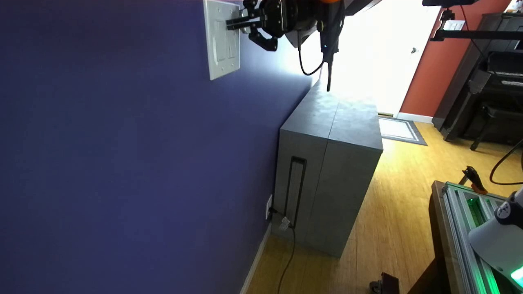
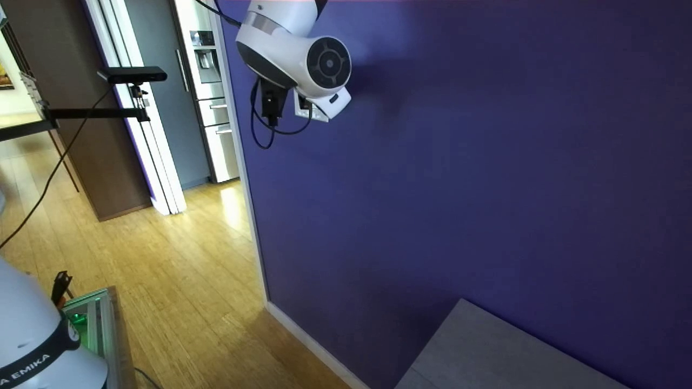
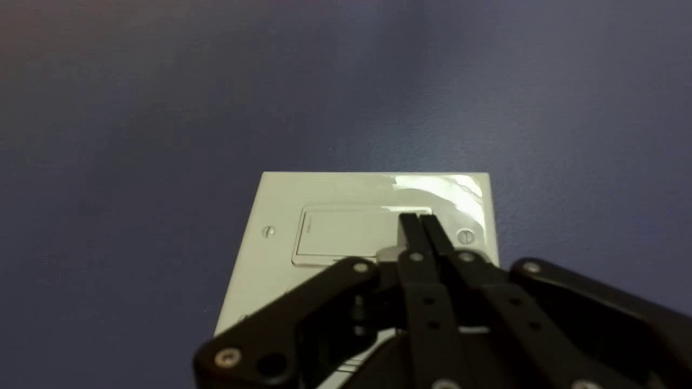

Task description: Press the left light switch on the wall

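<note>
The purple-blue wall (image 1: 122,143) carries a tall white switch plate (image 1: 216,61); the wall also shows in an exterior view (image 2: 486,162), with the plate (image 2: 300,111) mostly behind the arm. In the wrist view the plate (image 3: 324,189) lies turned, with one rocker switch (image 3: 340,232) visible near its upper edge. In an exterior view this is the left rocker (image 1: 220,43). My gripper (image 3: 419,216) is shut and empty, its fingertips over the rocker's right end. In an exterior view the fingertips (image 1: 229,24) touch or nearly touch the rocker's upper part. The gripper's body hides the plate's lower part.
A grey cabinet (image 1: 327,171) stands against the wall below the plate and shows in both exterior views (image 2: 508,346). A black cable (image 1: 312,69) hangs from the wrist. An outlet (image 1: 268,207) with a cord is low on the wall. A doorway edge (image 2: 248,189) borders the wall.
</note>
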Tool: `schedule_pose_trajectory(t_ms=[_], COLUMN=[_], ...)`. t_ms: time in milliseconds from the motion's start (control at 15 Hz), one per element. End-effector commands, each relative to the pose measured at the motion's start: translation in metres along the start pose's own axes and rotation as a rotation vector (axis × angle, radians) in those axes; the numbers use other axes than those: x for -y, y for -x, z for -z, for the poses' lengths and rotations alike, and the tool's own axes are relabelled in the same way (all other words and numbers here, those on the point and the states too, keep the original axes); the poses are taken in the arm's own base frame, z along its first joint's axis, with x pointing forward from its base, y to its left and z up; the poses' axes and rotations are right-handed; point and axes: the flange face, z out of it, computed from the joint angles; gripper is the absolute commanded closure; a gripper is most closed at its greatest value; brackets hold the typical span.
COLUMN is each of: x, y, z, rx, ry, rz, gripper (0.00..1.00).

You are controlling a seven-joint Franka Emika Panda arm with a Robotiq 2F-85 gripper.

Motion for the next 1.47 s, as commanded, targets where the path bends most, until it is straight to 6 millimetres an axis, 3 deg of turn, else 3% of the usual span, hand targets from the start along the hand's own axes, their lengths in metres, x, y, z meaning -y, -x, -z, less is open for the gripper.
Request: schedule_pose_trajectory(t_ms=[0,200,933,1400], x=[0.004,0.004,0.001,0.005], y=[0.006,0.006,-0.002,-0.015], z=[0.010,0.014,-0.006,-0.005], rx=[0.047,0.064,0.070,0.054], ry=[0.013,0.010,0.019,0.020], rz=[0.011,0.020,0.011,0.017], gripper=[0.95,0.95,0.95,0.95])
